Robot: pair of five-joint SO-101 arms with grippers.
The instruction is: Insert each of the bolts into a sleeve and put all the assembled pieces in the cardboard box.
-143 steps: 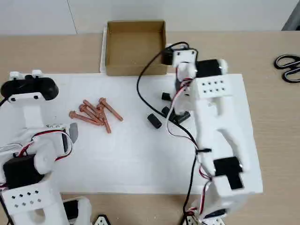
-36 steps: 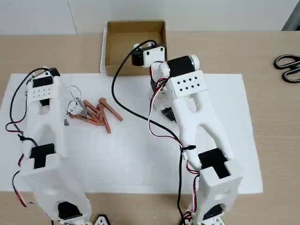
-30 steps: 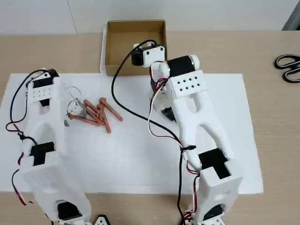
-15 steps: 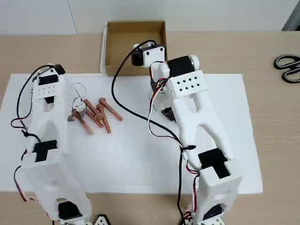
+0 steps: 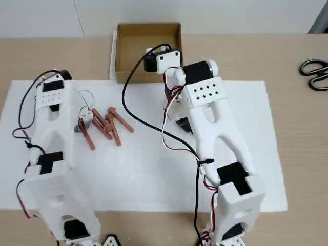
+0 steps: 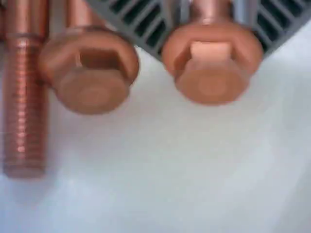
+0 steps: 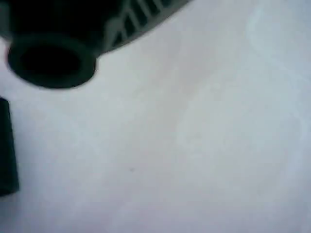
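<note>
My left gripper (image 5: 82, 124) is closed on one bolt (image 5: 86, 137). It slants across the sheet on the near side of the box (image 5: 147, 51), off to the box's left. The pile (image 5: 111, 122) of other bolts lies just beside it, a little closer to the box. My right gripper (image 7: 97, 24) is closed on a black sleeve (image 7: 51, 60), whose open end faces the wrist camera, close in front of the box. A loose sleeve (image 5: 183, 124) lies slightly nearer me. The box stands open at the far edge of the white sheet (image 5: 143, 174), which covers most of a pale wooden table (image 5: 297, 128). Scissors (image 5: 313, 72) rest on bare wood well to the box's right, and a light grey backdrop (image 5: 215, 13) runs behind the box. Both arms stretch from the near table edge toward the box with their wrists tipped down over the sheet. The left arm (image 5: 51, 148) is left of the box, and the right arm (image 5: 215, 123) is angled in from its right.
</note>
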